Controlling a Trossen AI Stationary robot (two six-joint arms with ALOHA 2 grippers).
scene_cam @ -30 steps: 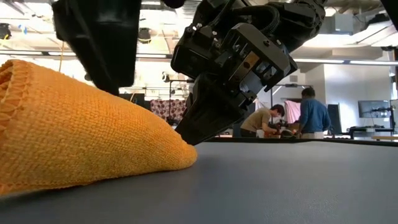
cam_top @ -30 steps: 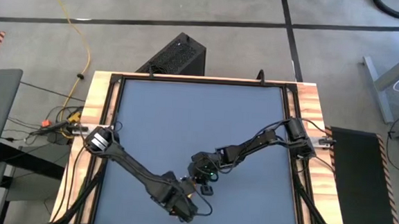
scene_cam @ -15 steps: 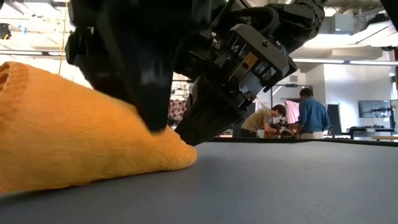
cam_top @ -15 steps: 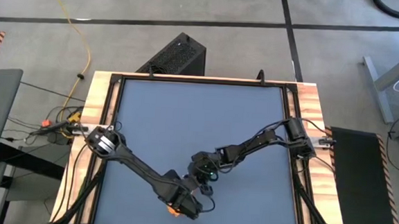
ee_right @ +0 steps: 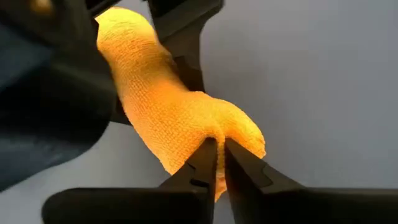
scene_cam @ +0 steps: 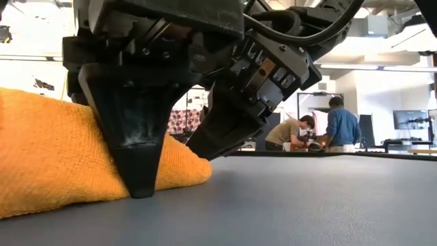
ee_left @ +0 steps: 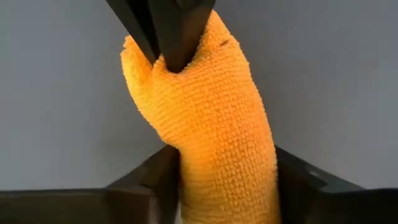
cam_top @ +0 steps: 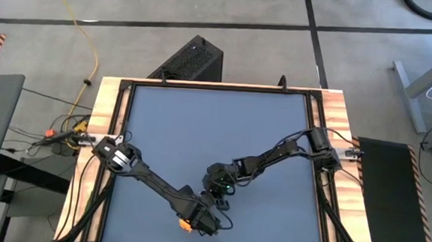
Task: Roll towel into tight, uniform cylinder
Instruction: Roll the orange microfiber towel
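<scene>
Two grippers now work the towel [ee_left: 205, 124], which lies as a stubby roll on the desk [cam_top: 200, 127] near its front edge. Since a second ago, the left gripper [ee_left: 227, 171] has come down from above; its open fingers now straddle the roll, one on each side. The right gripper [ee_right: 216, 165], earlier pinched shut on the far end, now shows a narrow gap with cloth between its tips. Judgement: control of the roll is passing to the left gripper, so the roll may loosen.
</scene>
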